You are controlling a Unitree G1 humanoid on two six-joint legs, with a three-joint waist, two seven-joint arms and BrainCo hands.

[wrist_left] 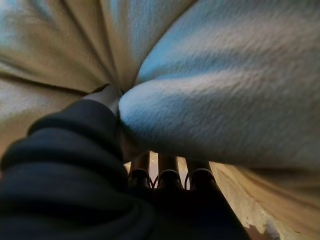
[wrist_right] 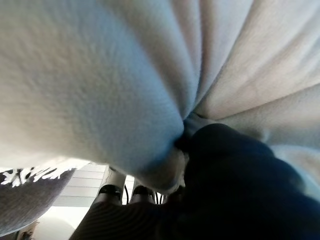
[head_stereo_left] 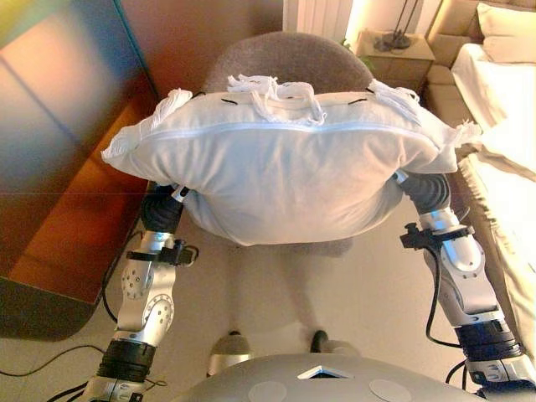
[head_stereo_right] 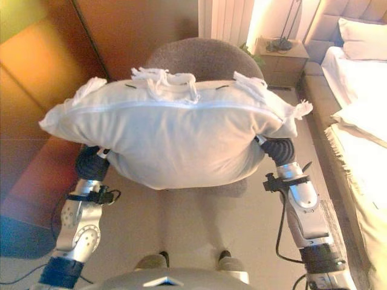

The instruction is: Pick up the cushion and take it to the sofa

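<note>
A plump white cushion (head_stereo_left: 285, 167) of soft, slightly nubbly cloth is held up off the floor between the robot's two arms, in front of a grey round-backed chair (head_stereo_left: 280, 59) upholstered in coarse fabric. The cushion is roughly rectangular, with a zip seam running across its upper face, shaggy white tassels at its corners and along the far edge, and a belly that sags between the arms.

The left hand (wrist_left: 107, 97) is pressed into the underside of the cushion near its left end; the cloth puckers into deep folds around the hand, and the fingers (wrist_left: 167, 172) run in under a bulge of fabric, so whether they are clamped on it cannot be told. The right hand (wrist_right: 195, 127) is likewise buried in a gathered crease at the right end, its fingers (wrist_right: 112, 190) lost under the cloth, so its grip cannot be told either.

To the left stands a smooth reddish-brown wooden cabinet (head_stereo_left: 75, 167). To the right lies a bed (head_stereo_left: 502, 109) with pale, rumpled linen and a pillow.
</note>
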